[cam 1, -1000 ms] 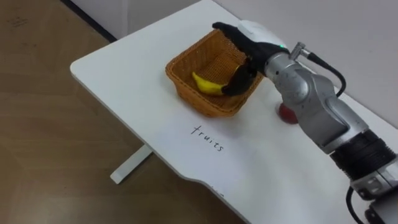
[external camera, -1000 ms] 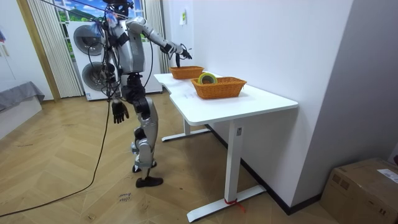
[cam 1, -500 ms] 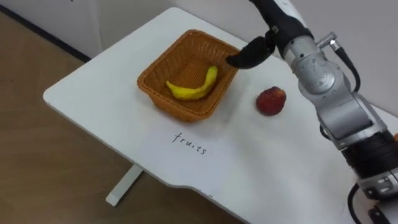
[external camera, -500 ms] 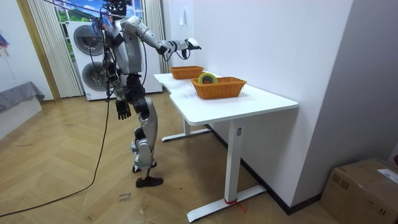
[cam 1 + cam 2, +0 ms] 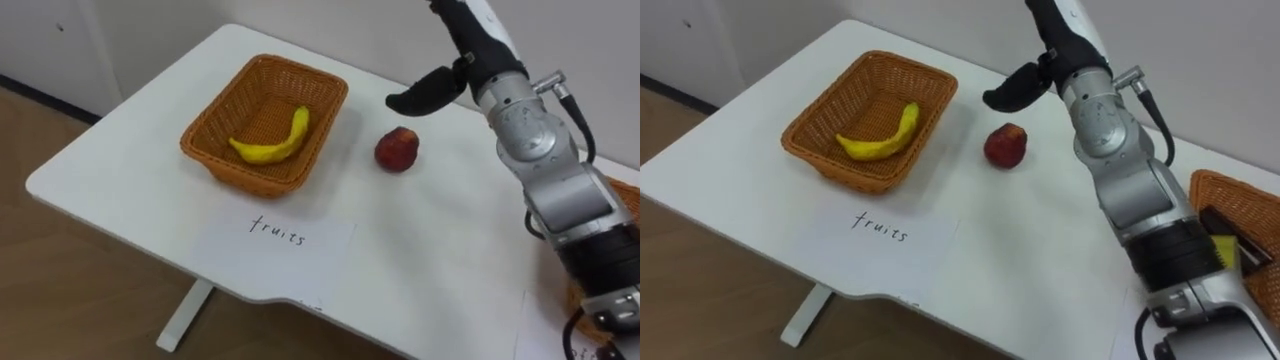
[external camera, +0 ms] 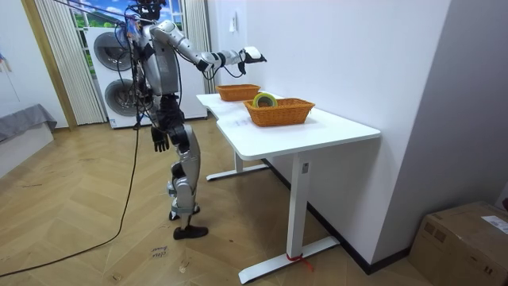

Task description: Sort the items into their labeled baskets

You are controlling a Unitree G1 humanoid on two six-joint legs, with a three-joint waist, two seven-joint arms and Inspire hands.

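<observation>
A wicker fruit basket (image 5: 250, 176) stands at the table's left end with a yellow banana (image 5: 272, 146) lying inside it. To its right a red peach-like fruit (image 5: 397, 149) rests on the white table (image 5: 440, 260). My right hand (image 5: 468, 48) hovers well above the table behind the red fruit, open and holding nothing, its dark thumb pointing left. At the table's right stands a second wicker basket (image 5: 1203, 190) with office items in it. In the room view my left hand (image 6: 161, 141) hangs at my side, fingers relaxed.
A paper label (image 5: 275, 235) lies on the table in front of the fruit basket. The wall runs close behind the table. In the room view I stand at the table's far end, with washing machines (image 6: 111, 56) behind me.
My right hand has let go of the banana in the fruit basket and lifted up and rightwards out of it. The camera has swung right, and the red fruit, partly hidden by my arm before, is now in full view.
</observation>
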